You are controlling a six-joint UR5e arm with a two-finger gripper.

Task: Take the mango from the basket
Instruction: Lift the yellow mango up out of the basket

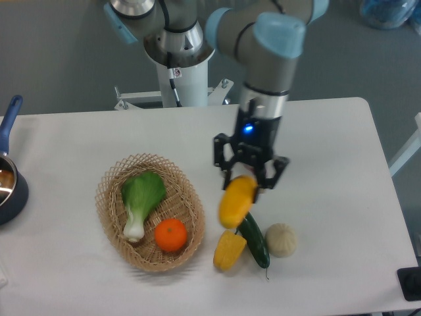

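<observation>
In the single camera view, the gripper is hanging just right of the frame's center, its fingers closing around the top of the mango and holding it clear of the white counter. The mango is tilting slightly (its lower end leaning toward the left) and is sitting in the picture directly over the dark green cucumber and the yellow pepper, which are lying side by side in the lower middle of the frame. A pale round melon is resting just right of the cucumber. The basket is standing at the lower left of center, well apart from the mango, and is holding a leafy green bok choy and an orange. At the far left edge, a dark pot with a blue handle is partly showing. The arm is reaching down from the top of the frame.
</observation>
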